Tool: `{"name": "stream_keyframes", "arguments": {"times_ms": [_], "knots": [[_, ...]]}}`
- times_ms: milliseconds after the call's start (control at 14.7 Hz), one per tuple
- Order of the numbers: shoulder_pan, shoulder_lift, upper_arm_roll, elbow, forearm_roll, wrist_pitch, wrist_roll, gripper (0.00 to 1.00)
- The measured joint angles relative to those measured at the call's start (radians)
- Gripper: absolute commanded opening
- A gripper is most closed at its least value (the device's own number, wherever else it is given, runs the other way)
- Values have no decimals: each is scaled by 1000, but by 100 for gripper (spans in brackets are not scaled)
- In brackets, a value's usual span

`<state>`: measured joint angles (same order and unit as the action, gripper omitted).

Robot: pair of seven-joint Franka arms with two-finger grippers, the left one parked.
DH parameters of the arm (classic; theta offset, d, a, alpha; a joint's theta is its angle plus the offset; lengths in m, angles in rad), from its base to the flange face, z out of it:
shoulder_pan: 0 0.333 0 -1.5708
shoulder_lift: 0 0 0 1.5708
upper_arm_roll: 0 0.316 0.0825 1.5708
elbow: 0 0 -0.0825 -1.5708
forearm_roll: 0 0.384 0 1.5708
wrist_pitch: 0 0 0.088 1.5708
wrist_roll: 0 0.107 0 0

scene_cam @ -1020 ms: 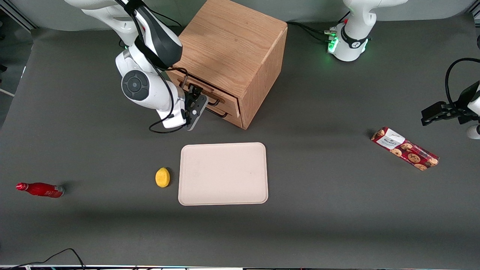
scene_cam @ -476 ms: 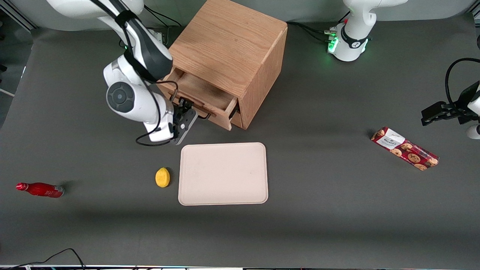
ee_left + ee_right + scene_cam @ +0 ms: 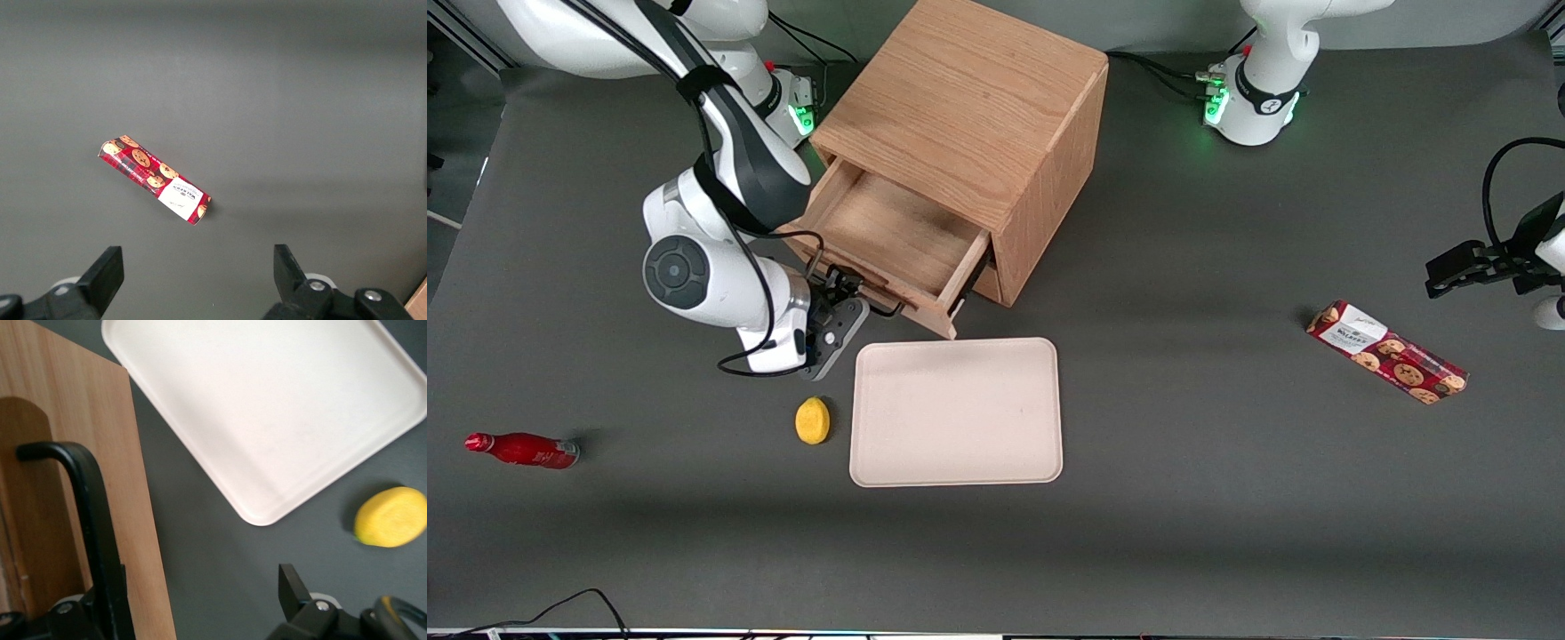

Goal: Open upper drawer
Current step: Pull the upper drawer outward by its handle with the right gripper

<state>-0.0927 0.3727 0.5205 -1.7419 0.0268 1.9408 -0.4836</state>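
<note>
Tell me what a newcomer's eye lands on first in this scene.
First, the light wood upper drawer standing pulled out of the oak cabinet, its inside bare. The right arm's tool sits at the drawer's black wire handle, nearer the front camera than the cabinet. Nearer still lie a pale rectangular tray and, beside it, a yellow lemon.

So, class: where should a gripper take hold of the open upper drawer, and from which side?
By the black handle on the front of the upper drawer, coming from in front: the bar stands off the flat wood, leaving a gap. The gripper sits there, open.
</note>
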Motion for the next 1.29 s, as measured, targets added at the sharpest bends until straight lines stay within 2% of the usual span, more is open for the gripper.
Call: {"name": "stream_keyframes", "arguments": {"times_ms": [612, 884, 1293], "knots": [[-11, 84, -77, 172, -13, -70, -82, 100], [-13, 134, -109, 255, -68, -82, -156, 100], [-3, 217, -124, 418, -67, -240, -236, 100]]}}
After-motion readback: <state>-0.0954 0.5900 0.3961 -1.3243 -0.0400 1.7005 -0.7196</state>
